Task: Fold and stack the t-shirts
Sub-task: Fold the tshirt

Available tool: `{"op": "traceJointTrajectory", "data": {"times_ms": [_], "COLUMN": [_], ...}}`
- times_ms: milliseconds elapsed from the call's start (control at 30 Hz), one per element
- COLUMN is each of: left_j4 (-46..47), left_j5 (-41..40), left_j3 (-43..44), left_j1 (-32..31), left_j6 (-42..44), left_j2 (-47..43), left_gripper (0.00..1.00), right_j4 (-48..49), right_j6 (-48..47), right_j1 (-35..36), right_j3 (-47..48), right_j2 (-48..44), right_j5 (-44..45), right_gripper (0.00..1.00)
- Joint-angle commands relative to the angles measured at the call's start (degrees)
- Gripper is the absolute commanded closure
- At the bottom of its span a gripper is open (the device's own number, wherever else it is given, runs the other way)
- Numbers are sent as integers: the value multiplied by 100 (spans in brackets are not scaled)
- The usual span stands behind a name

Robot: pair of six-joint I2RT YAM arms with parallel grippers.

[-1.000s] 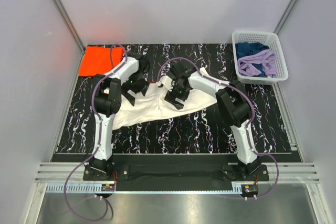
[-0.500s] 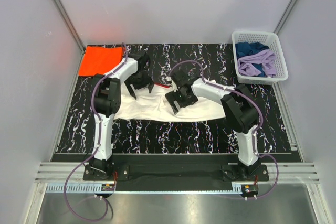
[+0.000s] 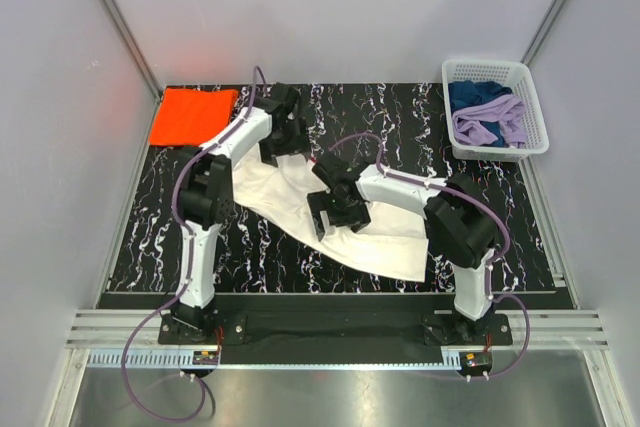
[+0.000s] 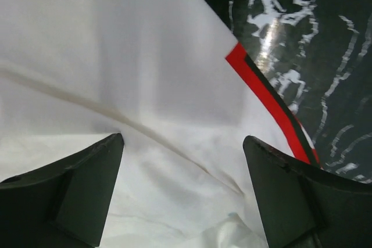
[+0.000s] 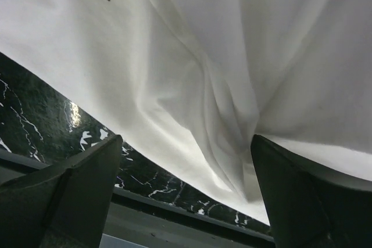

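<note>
T-shirts: I see two on the black marbled table point(image 3: 300, 262), close to each other.
Big one: white t-shirt point(image 3: 385, 242) sprawls creased across the middle of the table. It runs on a diagonal from under the left arm to the near right and is not folded.
Small one: orange t-shirt point(image 3: 192, 114) lies flat as a tidy rectangle in the far left corner. Neither arm is touching it.
Left gripper: left gripper point(image 3: 276, 150) sits over the far left end of the white t-shirt. On my left wrist feed the left gripper point(image 4: 183, 140) has its fingers point(image 4: 87, 184) spread wide, with nothing pinched and only white cloth point(image 4: 116, 56) below them.
Trim: a red stripe point(image 4: 267, 103) follows the cloth edge, with bare table point(image 4: 314, 39) just beside it.
Right gripper: right gripper point(image 3: 330, 215) is over the middle of the white t-shirt. On the right wrist feed the right gripper point(image 5: 186, 143) is also fully spread, with a soft ridge of cloth point(image 5: 203, 39) running between the fingers point(image 5: 290, 201). I can't tell whether the tips touch it.
Table edge: dark marbling point(image 5: 35, 120) shows past the shirt's hem at lower left.
Basket: white basket point(image 3: 495, 67) stands at the far right, holding blue cloth point(image 3: 478, 95) and lilac cloth point(image 3: 490, 127), clear of both arms.
</note>
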Motion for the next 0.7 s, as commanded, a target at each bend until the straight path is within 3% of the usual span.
{"op": "traceJointTrajectory", "data": {"times_ms": [0, 233, 333, 467, 667], "left_j4": [266, -576, -736, -675, -761], "left_j5": [-162, -727, -577, -541, -568], "left_j3": [-41, -718, -1208, -1615, -1178], "left_j1": [47, 91, 56, 21, 21], "left_j6": [-43, -1833, -2685, -3707, -4411], "left_j2": [-1445, -2460, -2469, -2329, -1662], "left_gripper": [9, 7, 1, 1, 1], "right_j4": [-757, -1129, -760, -363, -504], "right_j6": [-661, -2289, -2983, -3634, -4039], "right_j1": [-40, -365, -374, -392, -453], "right_j3": [532, 595, 244, -57, 128], "right_j2": [-526, -1044, -1360, -1502, -1081], "right_j5": [587, 930, 702, -61, -222], "right_gripper": [0, 0, 0, 0, 0]}}
